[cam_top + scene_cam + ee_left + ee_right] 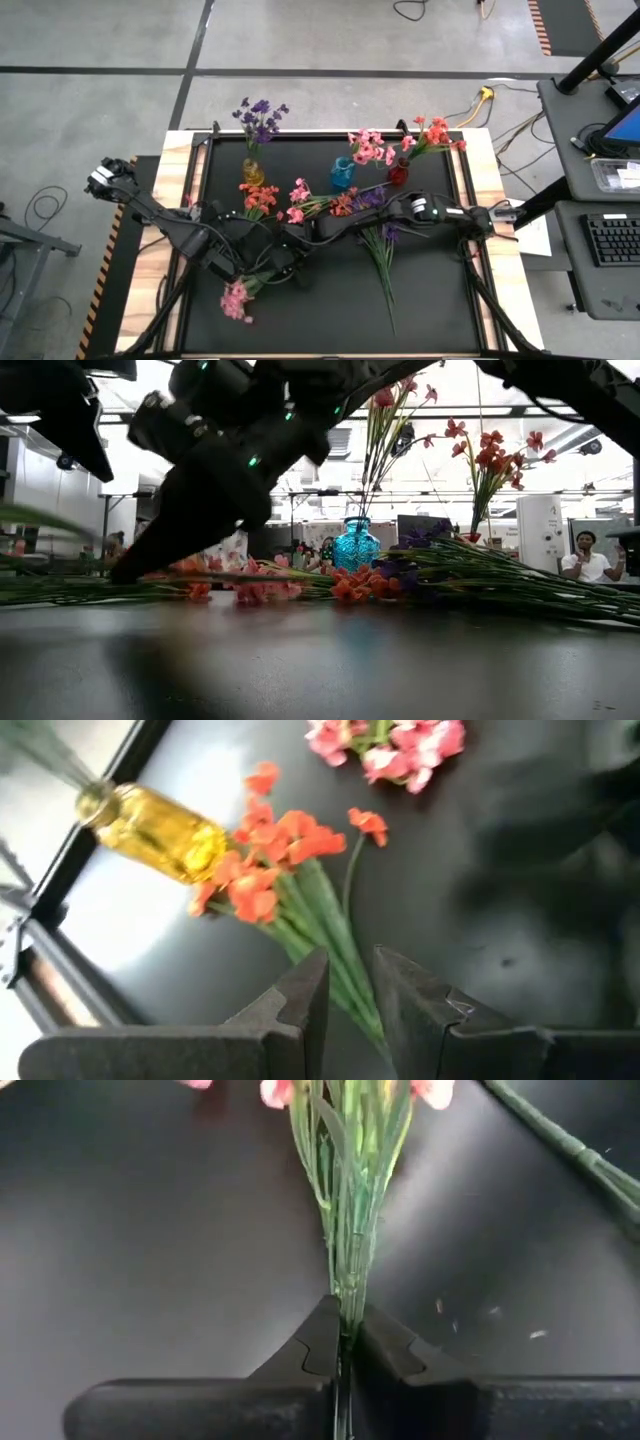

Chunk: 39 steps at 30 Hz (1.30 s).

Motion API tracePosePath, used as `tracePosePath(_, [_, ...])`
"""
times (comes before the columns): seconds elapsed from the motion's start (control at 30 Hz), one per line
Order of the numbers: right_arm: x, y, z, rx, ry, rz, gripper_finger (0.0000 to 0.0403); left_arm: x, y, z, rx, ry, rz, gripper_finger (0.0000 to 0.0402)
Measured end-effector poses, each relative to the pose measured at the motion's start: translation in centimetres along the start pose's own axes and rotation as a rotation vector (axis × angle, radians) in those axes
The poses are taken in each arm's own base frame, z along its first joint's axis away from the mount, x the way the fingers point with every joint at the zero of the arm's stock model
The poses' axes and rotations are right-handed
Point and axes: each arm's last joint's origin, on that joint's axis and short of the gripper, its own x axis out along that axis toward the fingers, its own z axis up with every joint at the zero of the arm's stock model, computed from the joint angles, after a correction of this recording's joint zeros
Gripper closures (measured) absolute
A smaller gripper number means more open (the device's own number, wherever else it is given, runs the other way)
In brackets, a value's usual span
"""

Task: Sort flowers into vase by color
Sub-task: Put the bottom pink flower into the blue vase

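From above, the right gripper [312, 228] sits mid-mat, closed on the stem of a pink flower [297, 214], while the left gripper [283, 262] lies nearby over a coral flower's [260, 198] stem. Purple blooms stand in the yellow vase [253, 172], pink ones in the blue vase [343, 175], red ones in the red vase [398, 173]. At table height, loose sprigs lie flat before the blue vase. The left wrist shows fingers [300, 1000] narrowly parted around the coral stem. The right wrist shows fingers [318, 1342] pinching green stems.
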Motion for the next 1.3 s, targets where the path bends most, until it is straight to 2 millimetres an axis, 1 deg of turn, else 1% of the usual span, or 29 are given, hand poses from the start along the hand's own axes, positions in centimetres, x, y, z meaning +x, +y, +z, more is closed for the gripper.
tracePosePath(0.17, [-2.7,1.3,-0.1,-0.006,0.008,0.049,0.0392,-0.5,0.6,-0.5,-0.027,0.001,0.021,0.0332])
tracePosePath(0.27, [-5.2,2.2,0.1,-0.014,-0.043,0.039,0.0392,-0.6,0.6,-0.5,-0.033,-0.005,0.015,0.0332])
tracePosePath(0.37, [-8.2,3.1,0.7,-0.039,-0.142,-0.012,0.0392,-0.6,0.6,-0.5,-0.033,-0.006,0.015,0.0332])
tracePosePath(0.43, [-10.1,3.6,0.8,-0.057,-0.207,-0.082,0.0392,-0.6,0.6,-0.5,-0.033,-0.014,0.018,0.0332])
tracePosePath(0.57, [-13.6,4.6,0.6,-0.082,-0.298,-0.278,0.0392,-0.6,0.7,-0.4,-0.030,-0.052,0.035,0.0332])
tracePosePath(0.7, [-16.5,4.9,0.1,-0.073,-0.392,-0.469,0.0392,-0.6,0.7,-0.3,-0.017,-0.095,0.054,0.0332])
tracePosePath(0.77, [-17.8,4.8,-0.3,-0.058,-0.479,-0.561,0.0392,-0.6,0.8,-0.1,-0.012,-0.138,0.071,0.0332])
tracePosePath(0.9, [-20.1,4.3,-1.3,-0.030,-0.712,-0.701,0.0392,-0.6,0.9,0.2,-0.011,-0.234,0.108,0.0332])
tracePosePath(1.0, [-21.1,3.5,-2.5,0.021,-0.803,-0.821,0.0392,-0.7,0.9,0.3,0.016,-0.269,0.127,0.0332])
tracePosePath(1.07, [-21.4,2.8,-3.5,0.064,-0.828,-0.900,0.0392,-0.6,0.9,0.3,0.054,-0.267,0.136,0.0332])
tracePosePath(1.13, [-21.6,2.1,-4.2,0.103,-0.892,-0.951,0.0392,-0.6,1.0,0.4,0.095,-0.266,0.150,0.0332])
tracePosePath(1.2, [-21.6,1.2,-4.8,0.141,-0.947,-0.980,0.0392,-0.6,1.2,0.6,0.123,-0.305,0.184,0.0332])
tracePosePath(1.3, [-21.2,0.1,-5.2,0.168,-0.978,-1.027,0.0392,-0.7,1.5,1.0,0.136,-0.391,0.238,0.0332])
